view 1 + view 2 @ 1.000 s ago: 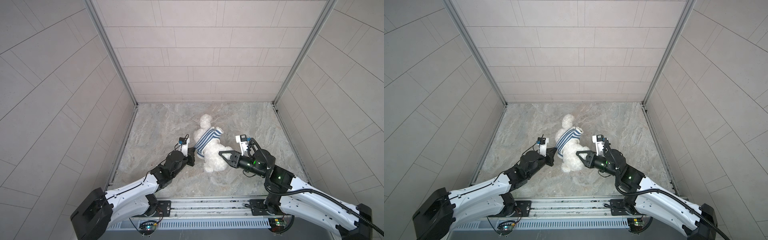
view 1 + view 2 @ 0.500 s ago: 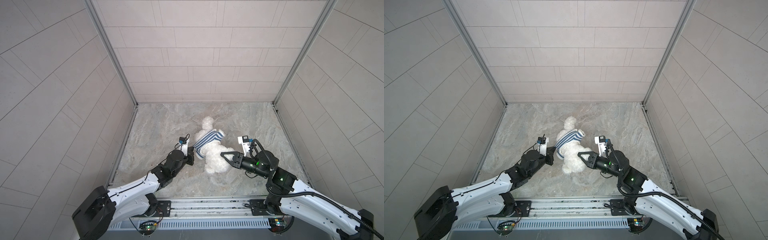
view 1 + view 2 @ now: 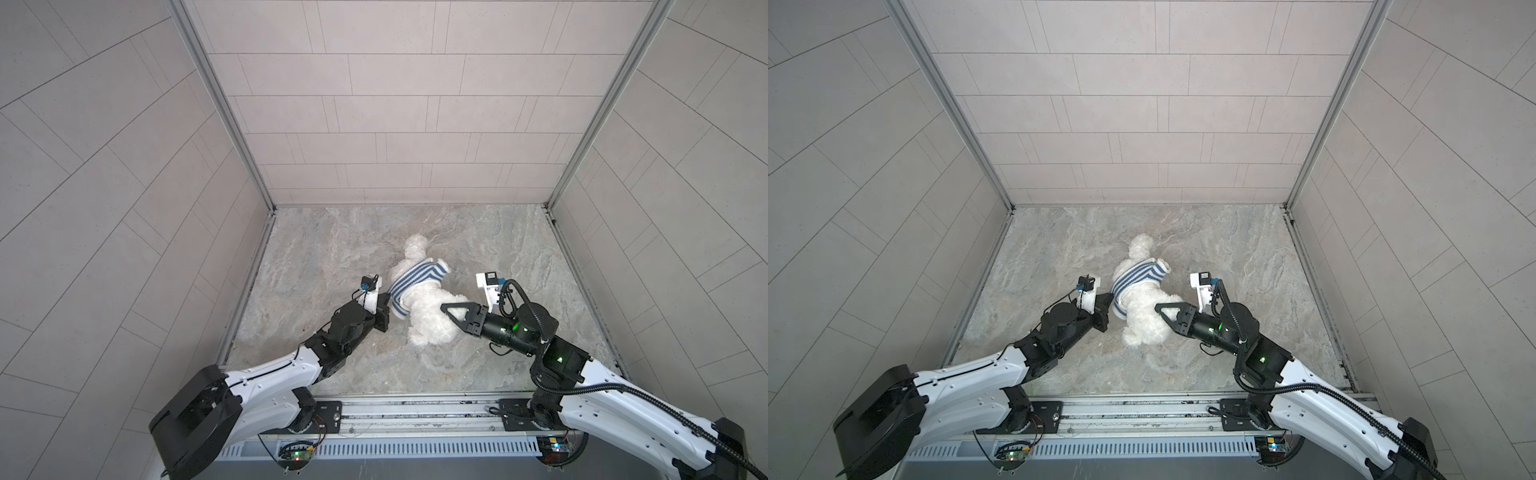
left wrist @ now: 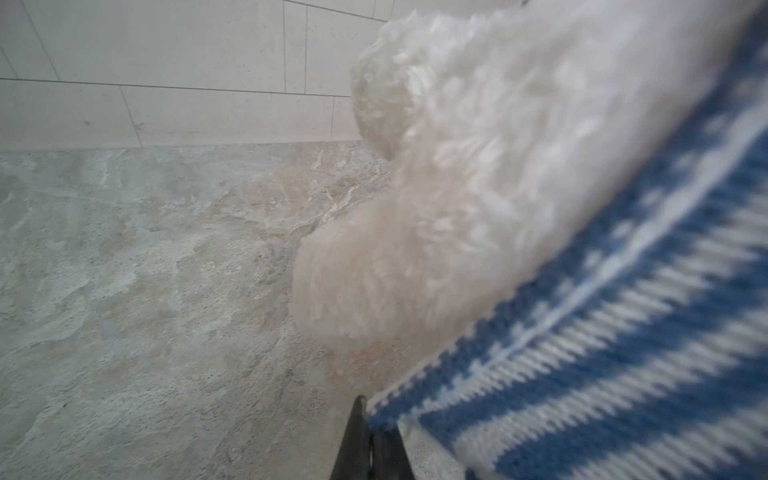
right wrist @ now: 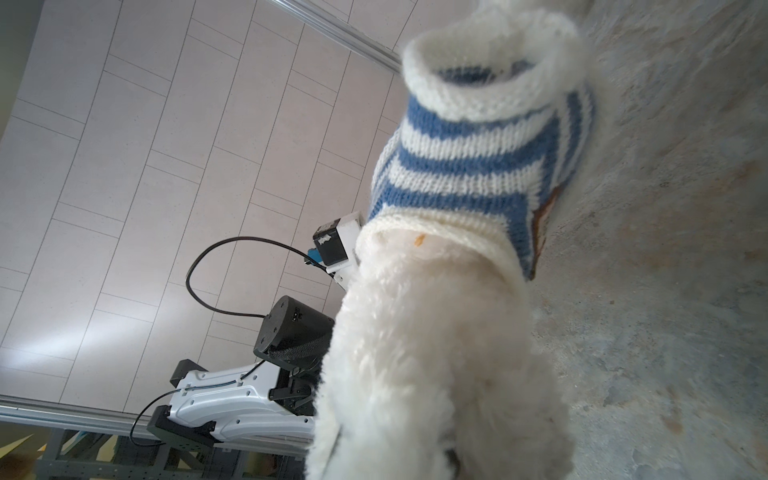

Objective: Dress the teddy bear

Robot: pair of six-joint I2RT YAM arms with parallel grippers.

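Fluffy white plush teddy bear (image 3: pixel 428 320) lies mid-worktop, feet toward the back wall, with the blue-and-white striped knitted shirt (image 3: pixel 415 276) round its chest. Left gripper (image 3: pixel 384 311): jaws nearly together, apparently pinching the hem corner. Right gripper (image 3: pixel 448 309): jaws pinching head fur. Advisable: anchor the bear and draw the hem down evenly. Grey marbled worktop (image 3: pixel 324 249) is flat, and pale tiled walls (image 3: pixel 395 104) enclose it.

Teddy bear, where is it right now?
In both top views the fluffy white plush teddy bear lies on the marbled stone floor near the middle, between the left hand and the right hand.
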